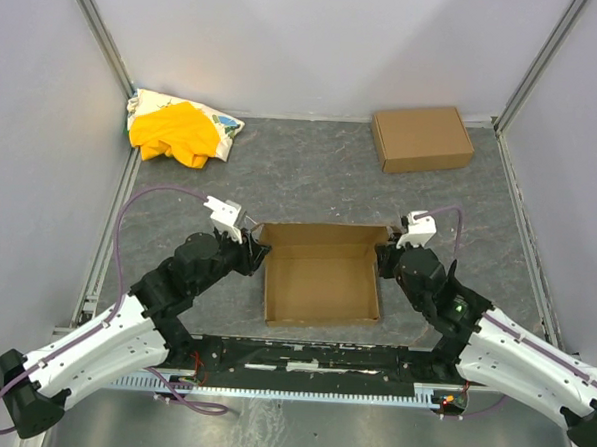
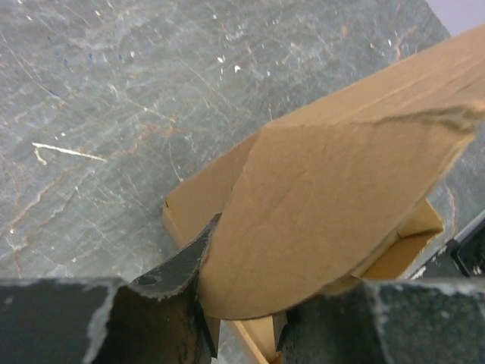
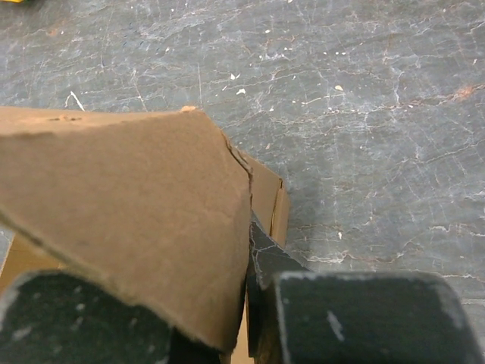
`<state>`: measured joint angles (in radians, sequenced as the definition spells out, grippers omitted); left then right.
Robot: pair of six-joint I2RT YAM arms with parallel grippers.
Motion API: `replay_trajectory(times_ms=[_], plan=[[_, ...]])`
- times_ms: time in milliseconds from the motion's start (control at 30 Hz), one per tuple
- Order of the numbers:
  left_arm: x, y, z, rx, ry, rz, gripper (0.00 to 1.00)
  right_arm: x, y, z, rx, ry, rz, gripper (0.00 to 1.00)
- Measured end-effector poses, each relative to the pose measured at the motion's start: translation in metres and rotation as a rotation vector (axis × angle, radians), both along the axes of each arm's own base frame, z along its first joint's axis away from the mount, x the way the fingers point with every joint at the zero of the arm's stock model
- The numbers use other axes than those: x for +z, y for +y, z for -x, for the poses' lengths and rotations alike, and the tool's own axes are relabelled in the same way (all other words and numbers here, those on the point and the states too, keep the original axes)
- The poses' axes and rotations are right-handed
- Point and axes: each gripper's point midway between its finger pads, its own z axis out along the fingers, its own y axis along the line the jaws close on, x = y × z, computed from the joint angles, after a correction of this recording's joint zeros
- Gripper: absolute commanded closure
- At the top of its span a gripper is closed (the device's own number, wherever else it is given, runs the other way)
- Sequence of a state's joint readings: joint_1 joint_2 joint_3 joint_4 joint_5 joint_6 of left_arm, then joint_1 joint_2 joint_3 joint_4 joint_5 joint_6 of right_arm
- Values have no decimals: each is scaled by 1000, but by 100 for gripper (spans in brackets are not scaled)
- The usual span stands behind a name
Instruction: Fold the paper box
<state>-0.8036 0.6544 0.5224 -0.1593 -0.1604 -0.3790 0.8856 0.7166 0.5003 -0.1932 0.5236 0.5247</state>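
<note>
Looking down from the overhead camera, I see the paper box (image 1: pixel 322 285) lying as a shallow open tray on the grey, stone-patterned table mat (image 1: pixel 311 174), just beyond the black rail (image 1: pixel 301 359) where both arms are bolted. Its brown floor faces up, its side walls are raised, and its far wall stands higher than the others.

My left gripper (image 1: pixel 250 237) sits at the far left corner of the paper box. In its wrist camera the paper box (image 2: pixel 333 197) shows a rounded side flap rising between the left gripper (image 2: pixel 239 303) fingers, which are opening at the flap's lower end.

My right gripper (image 1: pixel 387 250) is at the far right corner. Its wrist view shows the paper box (image 3: pixel 129 205) flap lying across one finger while the other presses against it, so the right gripper (image 3: pixel 242 303) is clamped on that flap.

Beyond the paper box to the right, well apart from it, a compact ready-made cardboard box (image 1: pixel 422 138) lies shut against the back wall. Beyond the paper box to the left, a yellow-and-white cloth heap (image 1: pixel 180 129) sits in the far corner. Plain white walls (image 1: pixel 318 44) enclose the table on three sides.
</note>
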Motion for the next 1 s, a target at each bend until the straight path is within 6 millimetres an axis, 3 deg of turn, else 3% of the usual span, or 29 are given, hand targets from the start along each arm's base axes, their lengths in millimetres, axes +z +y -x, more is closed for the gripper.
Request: replay_trajectory(times_ms=[267, 667, 1000], plan=[[-17, 6, 14, -7, 72, -8, 64, -5, 4, 5, 13, 18, -14, 89], [-19, -4, 11, 6, 114, 65, 65, -8, 7, 5, 13, 21, -10, 90], [-19, -1, 13, 12, 110, 77, 66, -8, 10, 3, -1, 19, -13, 90]])
